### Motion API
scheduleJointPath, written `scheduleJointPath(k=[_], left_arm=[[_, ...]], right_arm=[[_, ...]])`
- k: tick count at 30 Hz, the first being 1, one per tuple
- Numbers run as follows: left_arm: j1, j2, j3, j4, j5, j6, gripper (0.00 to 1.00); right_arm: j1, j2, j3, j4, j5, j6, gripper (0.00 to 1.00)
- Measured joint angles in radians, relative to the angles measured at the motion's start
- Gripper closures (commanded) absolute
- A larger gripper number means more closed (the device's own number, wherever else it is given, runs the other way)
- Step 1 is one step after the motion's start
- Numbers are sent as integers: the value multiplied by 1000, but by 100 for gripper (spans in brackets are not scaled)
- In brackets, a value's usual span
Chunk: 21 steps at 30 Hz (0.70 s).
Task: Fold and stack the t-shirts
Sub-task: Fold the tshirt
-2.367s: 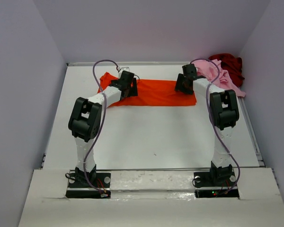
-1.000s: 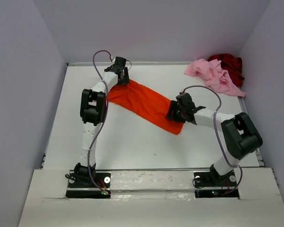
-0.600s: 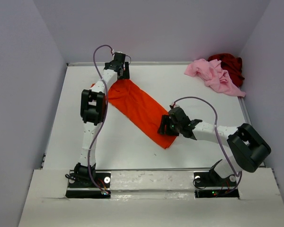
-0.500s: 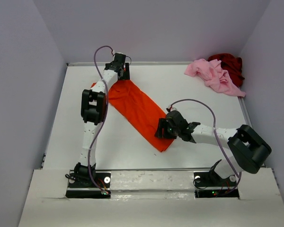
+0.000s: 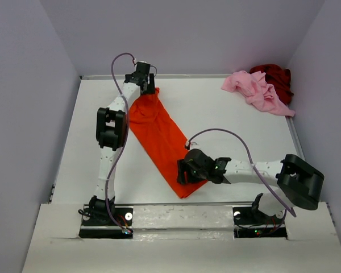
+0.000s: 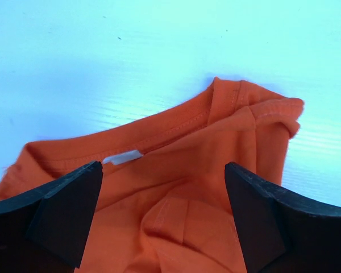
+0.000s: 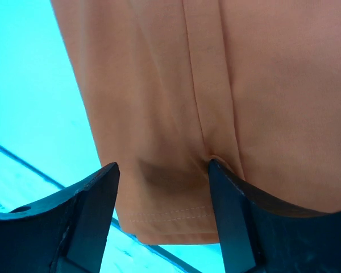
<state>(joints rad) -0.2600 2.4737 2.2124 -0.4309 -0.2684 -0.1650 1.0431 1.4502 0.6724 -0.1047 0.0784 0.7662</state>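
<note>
The bright orange t-shirt [image 5: 156,133] lies folded into a long strip, running diagonally from the far left of the table to its near edge. My left gripper [image 5: 146,88] stands wide open over the collar end [image 6: 216,142], its jaws either side of bunched cloth and closing on nothing. My right gripper [image 5: 183,173] is at the hem end [image 7: 159,85]. Its fingers are spread and rest on the cloth, with a shallow pucker between them. The light pink t-shirt [image 5: 256,91] and the dark red t-shirt [image 5: 275,77] lie crumpled in the far right corner.
White walls close in the table on the left, back and right. The table's near edge [image 5: 182,202] runs right by the hem, and shows in the right wrist view [image 7: 23,162]. A white label [image 6: 122,157] sits inside the collar.
My right gripper has swept the hem end toward the near edge and leftward, swinging the orange strip round. My left gripper has stayed at the collar end at the far left.
</note>
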Motion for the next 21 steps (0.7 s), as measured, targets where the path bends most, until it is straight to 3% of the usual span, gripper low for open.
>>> scheduleJointPath(k=[4, 12, 16, 21], left_arm=[[0, -140, -57, 10, -21, -2, 1], [-11, -655, -235, 125, -60, -16, 1], [-37, -934, -451, 198, -72, -53, 1], [-93, -1212, -808, 211, -81, -83, 1]], right_arm=[[1, -2, 94, -160, 86, -66, 28], [-1, -5, 383, -264, 249, -240, 25], [-54, 72, 528, -266, 270, -310, 25], [-233, 325, 745, -257, 221, -350, 25]])
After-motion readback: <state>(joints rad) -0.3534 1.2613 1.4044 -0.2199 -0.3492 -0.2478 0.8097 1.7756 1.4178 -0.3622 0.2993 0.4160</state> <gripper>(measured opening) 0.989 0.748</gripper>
